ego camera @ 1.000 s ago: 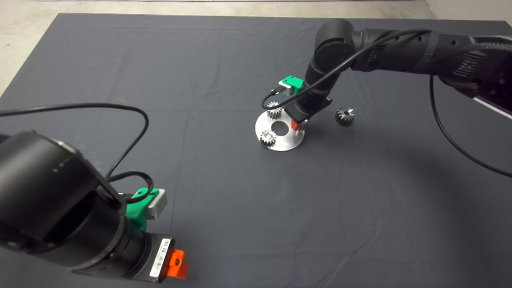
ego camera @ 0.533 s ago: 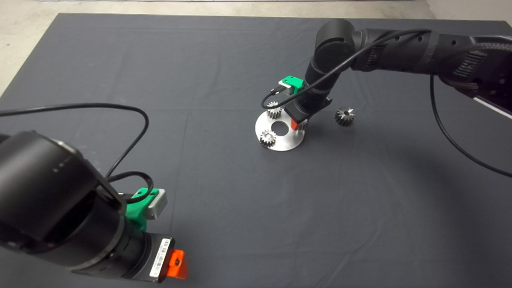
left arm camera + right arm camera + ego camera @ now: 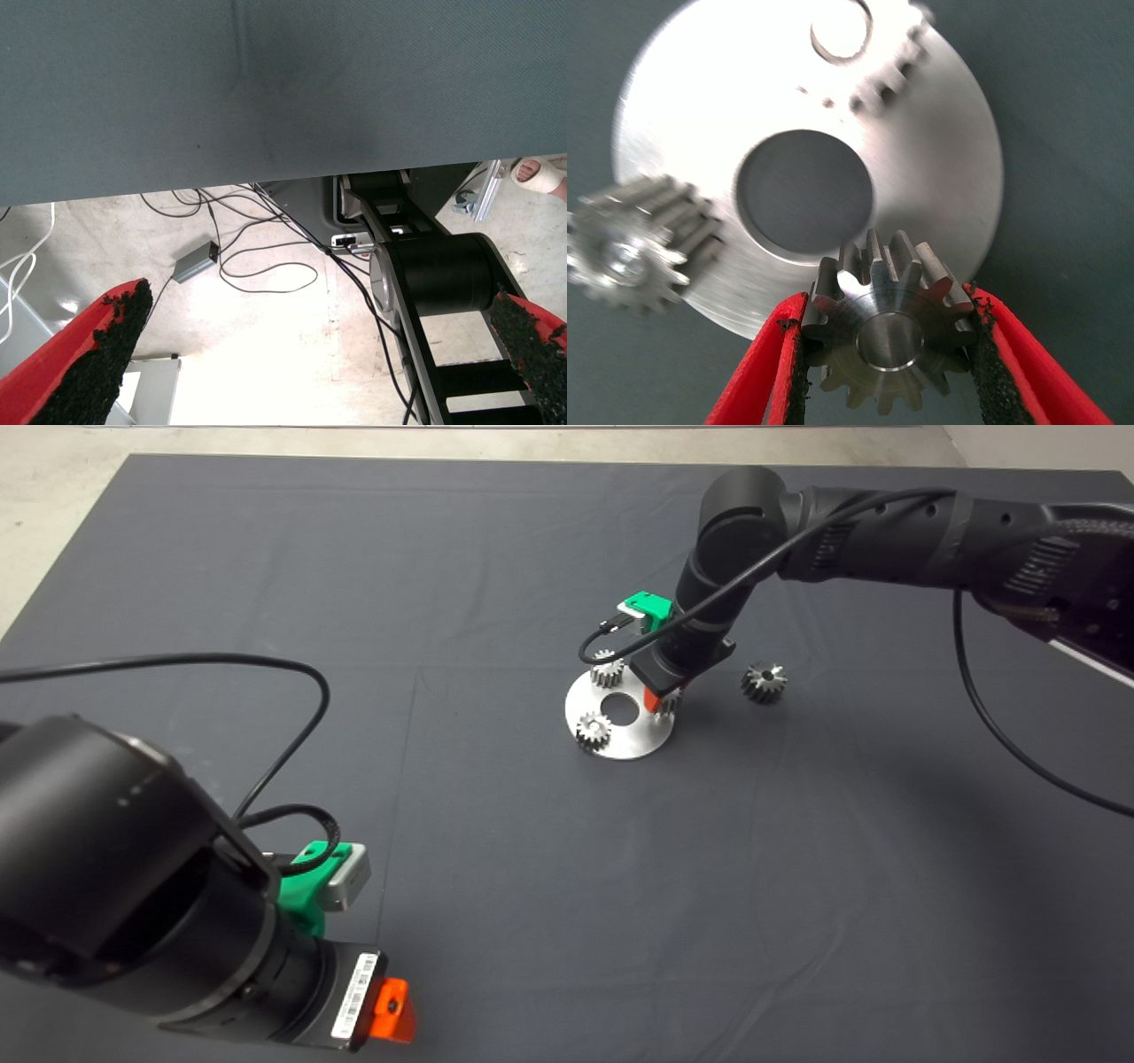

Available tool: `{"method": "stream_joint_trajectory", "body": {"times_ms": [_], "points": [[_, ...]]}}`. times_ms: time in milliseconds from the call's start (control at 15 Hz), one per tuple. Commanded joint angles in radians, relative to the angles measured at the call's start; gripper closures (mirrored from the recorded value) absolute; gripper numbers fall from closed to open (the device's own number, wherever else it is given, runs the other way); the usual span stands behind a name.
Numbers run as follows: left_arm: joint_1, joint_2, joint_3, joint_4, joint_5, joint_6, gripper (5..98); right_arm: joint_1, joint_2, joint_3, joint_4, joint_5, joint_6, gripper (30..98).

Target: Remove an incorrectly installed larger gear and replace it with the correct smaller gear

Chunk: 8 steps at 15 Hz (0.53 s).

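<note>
While I watched from beside the table, the right gripper point(image 3: 890, 301) stood low over the round metal plate point(image 3: 682, 115), at its rim on the side toward the larger gear point(image 3: 764, 682). Its red fingers were closed on the smaller gear point(image 3: 888, 341), one pad on each side of the toothed edge.

This gear looked to be solid steel: stiff, not fragile, heavy for its size, and I think slippery. The grip across the teeth seemed right to me, because the pads can sink between them.

It lay flat, its axis upright, its teeth pointing outward all around. It was squat and round, so it had no real long axis. The centre showed dark grey, an open bore.

The larger gear lay alone on the mat, near the plate. The left gripper point(image 3: 390, 1010) waited at the lower left, fingers wide apart.
</note>
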Motion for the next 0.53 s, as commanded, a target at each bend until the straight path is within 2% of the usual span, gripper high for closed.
{"method": "stream_joint_trajectory", "body": {"times_ms": [0, 467], "points": [[-0.006, -0.005, 0.016, -0.026, 0.014, -0.009, 5.4, 0.06, 0.005, 0.004, 0.013, 0.003, -0.002, 88.1], [-0.006, -0.005, 0.017, -0.026, 0.014, -0.008, 5.4, 0.06, 0.008, 0.009, 0.013, -0.004, -0.007, 88.1]]}}
